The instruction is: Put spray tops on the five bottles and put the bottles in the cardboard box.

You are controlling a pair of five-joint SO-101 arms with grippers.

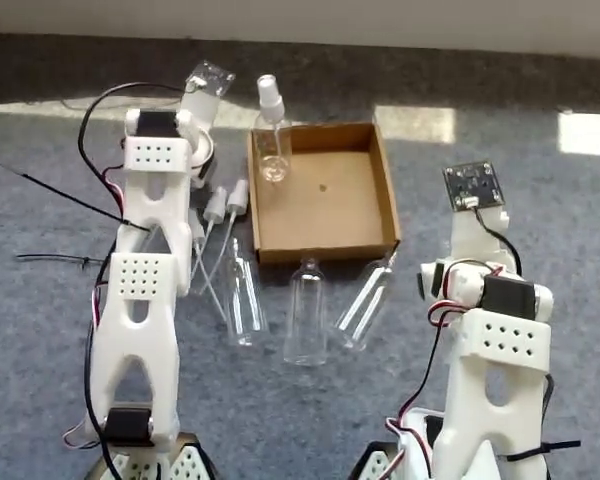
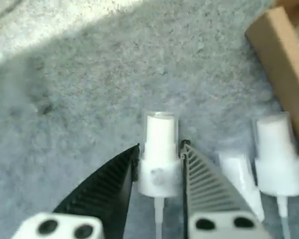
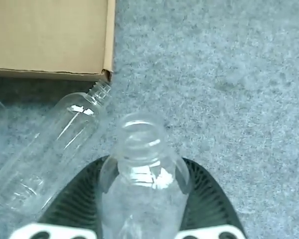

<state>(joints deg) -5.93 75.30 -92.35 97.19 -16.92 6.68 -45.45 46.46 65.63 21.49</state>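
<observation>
Grey carpet, box point(image 1: 325, 243) mid-scene, capped bottle point(image 1: 272, 140) in its far left corner, three open bottles point(image 1: 306, 310) lying by its near edge, left gripper point(image 2: 160, 146) clamped on spray top point(image 2: 159, 172) left of box, right gripper point(image 3: 143, 162) grasping fifth bottle point(image 3: 139, 139) near box's near right corner.

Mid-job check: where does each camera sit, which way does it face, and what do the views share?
High view: fixed above the table, looking down; left arm and right arm enter from the near edge, box ahead.
Left wrist view: on the left arm, facing down past its jaws, closed on a spray top.
Right wrist view: on the right arm, facing down past its jaws, holding a topless bottle.
Shared: all show the box; high and right wrist views share the lying bottle at its corner.
</observation>
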